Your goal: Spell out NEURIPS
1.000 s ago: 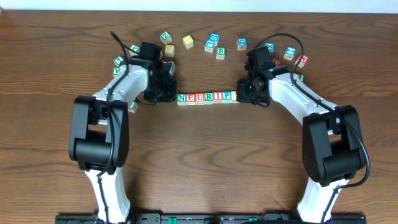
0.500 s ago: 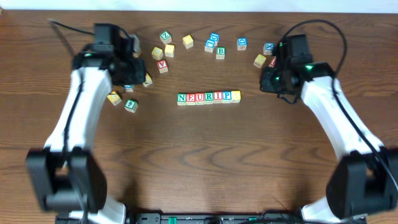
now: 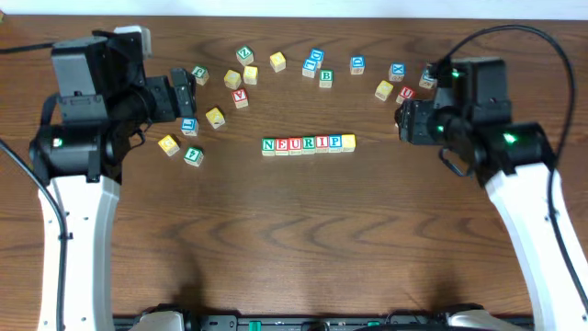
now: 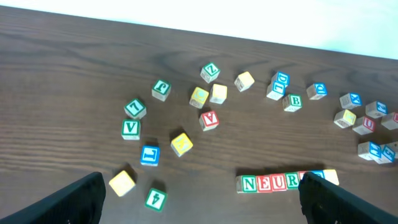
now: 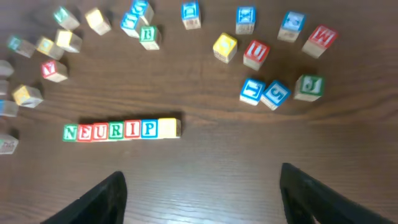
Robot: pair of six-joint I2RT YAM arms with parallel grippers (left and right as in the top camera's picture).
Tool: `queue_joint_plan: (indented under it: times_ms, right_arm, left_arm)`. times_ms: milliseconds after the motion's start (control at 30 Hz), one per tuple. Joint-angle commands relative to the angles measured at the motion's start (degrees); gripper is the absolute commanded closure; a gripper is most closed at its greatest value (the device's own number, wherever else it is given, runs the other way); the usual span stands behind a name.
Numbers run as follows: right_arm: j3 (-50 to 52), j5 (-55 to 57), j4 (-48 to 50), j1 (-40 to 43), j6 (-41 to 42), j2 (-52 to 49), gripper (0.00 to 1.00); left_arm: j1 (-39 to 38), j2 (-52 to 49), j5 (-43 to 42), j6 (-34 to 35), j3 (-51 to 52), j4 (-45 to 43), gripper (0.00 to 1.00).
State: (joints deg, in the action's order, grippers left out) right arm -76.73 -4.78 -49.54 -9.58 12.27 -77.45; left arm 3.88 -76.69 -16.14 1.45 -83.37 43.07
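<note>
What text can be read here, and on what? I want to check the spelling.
"NEURIP": row of cubes, one letter each.
Row's last, yellow-faced cube: no letter readable.
"B": loose green-lettered cube.
"U": loose red-lettered cube.
Other loose cubes: too small or blurred to read.

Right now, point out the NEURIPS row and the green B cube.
NEURIPS row (image 3: pixel 309 142), overhead view, top of its middle cube.
green B cube (image 3: pixel 325 77), overhead view, its lettered top face.
</note>
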Motion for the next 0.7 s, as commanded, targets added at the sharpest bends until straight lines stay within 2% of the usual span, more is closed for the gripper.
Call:
queue_joint_plan:
  times_ms: [0, 33, 267, 433, 667]
  right_arm:
    - [-0.6, 1.4, -0.9, 0.3, -0.8, 5.9, 0.16]
    - [-0.6, 1.4, -0.9, 0.3, -0.8, 6.8, 0.01]
    - [-0.6, 4.2, -1.3, 0.3, -0.8, 12.5, 0.01]
    - [-0.6, 8.3, -3.4, 0.3, -4.0, 12.9, 0.01]
    - [-0.6, 10.4, -6.6, 0.3, -4.3, 12.9, 0.01]
  left_arm:
    - [0.2, -0.4, 0.8, -0.4, -0.9, 0.4, 0.02]
    - [0.2, -0.4, 0.8, -0.4, -0.9, 0.4, 0.02]
    - [0.2, -0.4, 0.8, -0.4, -0.9, 0.4, 0.02]
    - [0.2, -0.4, 0.8, -0.4, -0.9, 0.4, 0.02]
    - [0.2, -0.4, 0.8, -0.4, -0.9, 0.4, 0.02]
